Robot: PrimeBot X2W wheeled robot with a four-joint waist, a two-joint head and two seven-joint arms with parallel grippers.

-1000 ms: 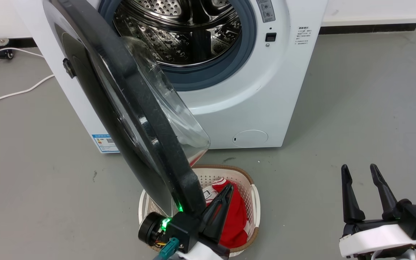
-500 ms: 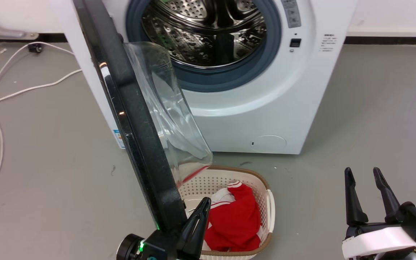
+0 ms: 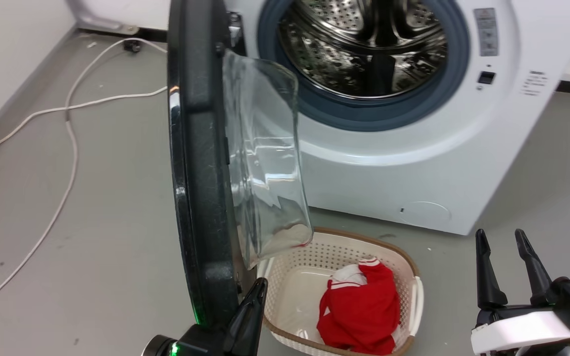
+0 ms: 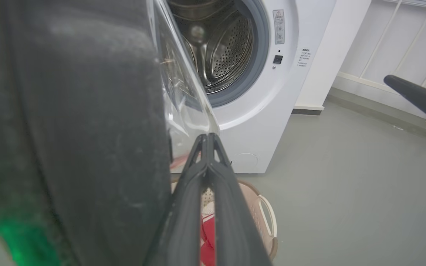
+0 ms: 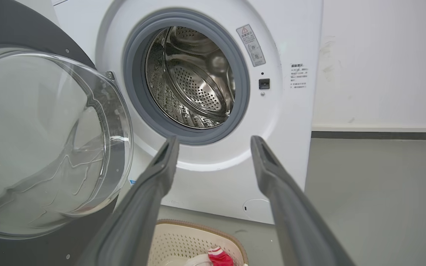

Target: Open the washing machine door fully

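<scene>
Holding red cloth, perhaps a shirt, the basket sits by the washing machine door; left gripper jaws together, right gripper jaws apart.

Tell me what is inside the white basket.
A red and white garment lies in the basket, on its right side; the bottom beside it looks bare. The washing machine door and the left pincer cover the basket's left edge, so that part is hidden.

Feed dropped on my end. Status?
Left gripper shut, at inner face of door. Right gripper open, clear. Door well open, drum exposed. Basket right of door, cable left.
</scene>
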